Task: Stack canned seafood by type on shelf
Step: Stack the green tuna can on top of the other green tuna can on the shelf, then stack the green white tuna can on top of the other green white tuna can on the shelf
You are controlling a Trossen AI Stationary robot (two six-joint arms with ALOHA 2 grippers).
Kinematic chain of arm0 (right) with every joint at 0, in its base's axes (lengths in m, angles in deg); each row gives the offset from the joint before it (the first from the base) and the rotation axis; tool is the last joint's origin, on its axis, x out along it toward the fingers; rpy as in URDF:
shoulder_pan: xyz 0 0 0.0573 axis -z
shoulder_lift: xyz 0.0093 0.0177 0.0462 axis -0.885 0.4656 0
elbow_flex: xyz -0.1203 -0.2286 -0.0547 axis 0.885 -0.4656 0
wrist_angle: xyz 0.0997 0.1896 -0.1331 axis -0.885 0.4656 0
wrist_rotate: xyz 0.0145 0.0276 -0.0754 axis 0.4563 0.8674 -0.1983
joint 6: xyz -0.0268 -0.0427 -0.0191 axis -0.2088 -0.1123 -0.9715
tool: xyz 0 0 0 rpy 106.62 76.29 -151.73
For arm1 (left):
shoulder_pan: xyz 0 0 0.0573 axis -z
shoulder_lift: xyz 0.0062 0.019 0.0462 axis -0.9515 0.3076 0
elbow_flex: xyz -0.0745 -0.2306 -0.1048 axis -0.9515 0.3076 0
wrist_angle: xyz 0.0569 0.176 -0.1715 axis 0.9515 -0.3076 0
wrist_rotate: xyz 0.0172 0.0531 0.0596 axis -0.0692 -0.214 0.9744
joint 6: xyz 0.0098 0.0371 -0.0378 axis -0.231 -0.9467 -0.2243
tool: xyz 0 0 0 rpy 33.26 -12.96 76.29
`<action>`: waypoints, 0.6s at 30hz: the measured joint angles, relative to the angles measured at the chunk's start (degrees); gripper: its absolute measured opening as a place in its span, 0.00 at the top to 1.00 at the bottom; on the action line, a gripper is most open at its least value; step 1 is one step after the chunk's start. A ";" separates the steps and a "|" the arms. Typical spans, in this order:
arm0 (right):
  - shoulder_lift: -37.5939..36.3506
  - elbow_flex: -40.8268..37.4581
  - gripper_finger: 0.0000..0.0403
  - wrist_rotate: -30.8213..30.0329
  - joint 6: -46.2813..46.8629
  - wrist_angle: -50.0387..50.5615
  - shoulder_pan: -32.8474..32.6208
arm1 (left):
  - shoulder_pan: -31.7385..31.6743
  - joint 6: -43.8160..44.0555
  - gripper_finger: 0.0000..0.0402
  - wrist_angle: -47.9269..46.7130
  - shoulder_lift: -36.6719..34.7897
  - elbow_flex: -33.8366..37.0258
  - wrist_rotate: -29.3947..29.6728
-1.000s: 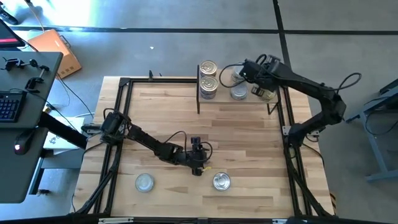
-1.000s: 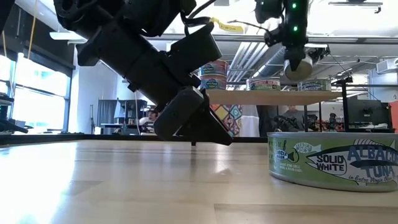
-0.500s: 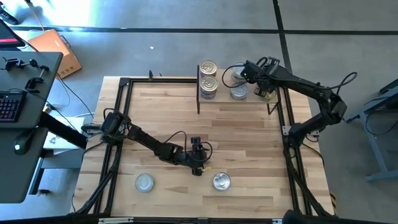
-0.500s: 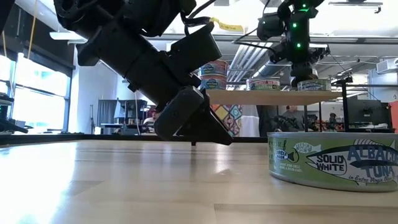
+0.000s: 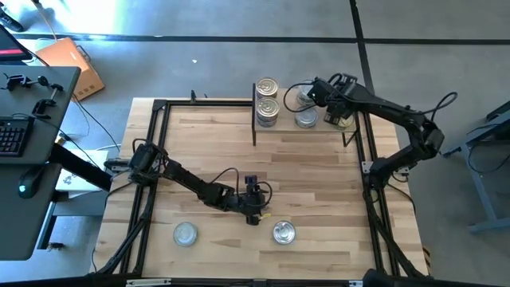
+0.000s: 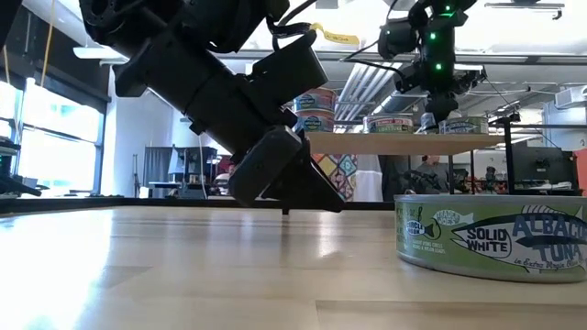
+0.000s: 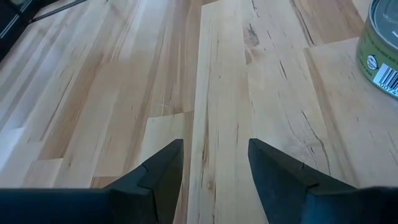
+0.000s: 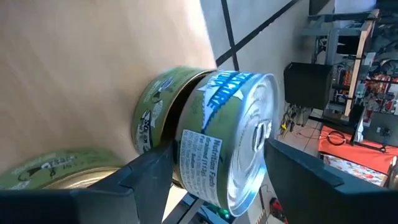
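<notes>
**Tuna tin set on its mate as second arm waits over desk**

High view shows the butcher-block desk, pale planks with a dark metal frame round its edge, with both dark arms at work on it. At its far edge stands the shelf, a small light-wood platform on thin black legs. On it sit two groups of short round tins: a stack at one end and, near the other, more tins just beside the right gripper.

The right wrist view shows the tin in hand, green-labelled with a shiny ribbed lid and pull tab, resting on a like tin beneath it. It lies directly between the jaws, tilted on its mate, a flat face toward each finger. The jaws stand parted to either side of it and look loosened rather than clamped, so the release seems under way; lifting clear without nudging the stack is the concern.

The left gripper hangs low over the desk's near middle, jaws open on bare wood. Two loose tins lie on the near part of the desk, one just beside that gripper, the other farther off. The left arm is much nearer both.
</notes>
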 joint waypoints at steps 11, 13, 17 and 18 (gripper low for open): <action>-0.08 5.71 0.40 4.63 1.98 6.41 -1.45 | 0.00 -0.16 0.57 0.00 0.00 -0.02 -0.17; -0.08 5.81 0.40 4.64 3.45 7.60 -1.90 | 0.00 -0.15 0.57 0.00 0.00 -0.02 -0.22; -0.21 5.83 0.40 5.11 7.24 10.75 -4.06 | 0.04 -0.14 0.57 0.02 0.00 -0.02 -0.22; -0.45 5.83 0.40 5.47 8.08 11.43 -4.94 | 0.05 -0.13 0.57 0.09 0.00 -0.02 -0.22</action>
